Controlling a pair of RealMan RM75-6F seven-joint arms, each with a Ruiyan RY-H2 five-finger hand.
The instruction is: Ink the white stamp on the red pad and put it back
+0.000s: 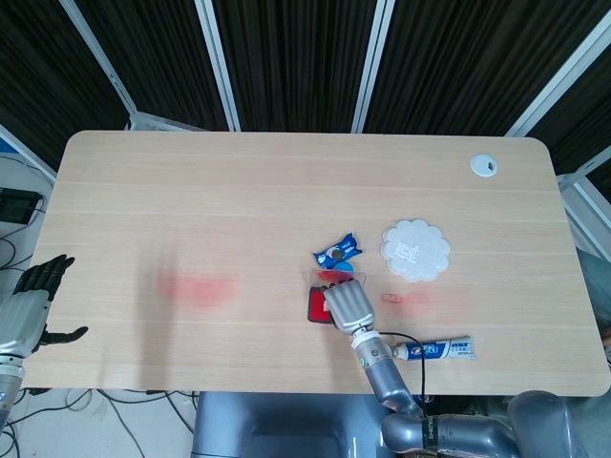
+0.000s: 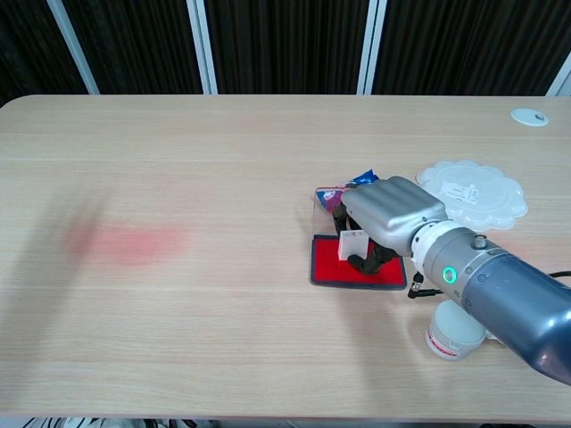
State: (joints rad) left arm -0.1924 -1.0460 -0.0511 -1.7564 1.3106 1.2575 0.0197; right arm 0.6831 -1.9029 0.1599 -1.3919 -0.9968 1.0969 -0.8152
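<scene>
My right hand (image 2: pixel 390 214) (image 1: pixel 347 303) holds the small white stamp (image 2: pixel 353 244) from above, fingers curled round it. The stamp's base stands on the red ink pad (image 2: pixel 332 262), a flat red square in a dark frame near the table's front edge. In the head view the hand covers most of the red pad (image 1: pixel 314 305) and hides the stamp. My left hand (image 1: pixel 29 305) hangs off the table's left edge, fingers apart, holding nothing.
A blue snack wrapper (image 1: pixel 337 252) lies just behind the pad. A white scalloped coaster (image 1: pixel 415 249) sits to the right. A toothpaste tube (image 1: pixel 439 350) with its white cap (image 2: pixel 453 332) lies at the front right. A faint red stain (image 2: pixel 125 242) marks the table on the left.
</scene>
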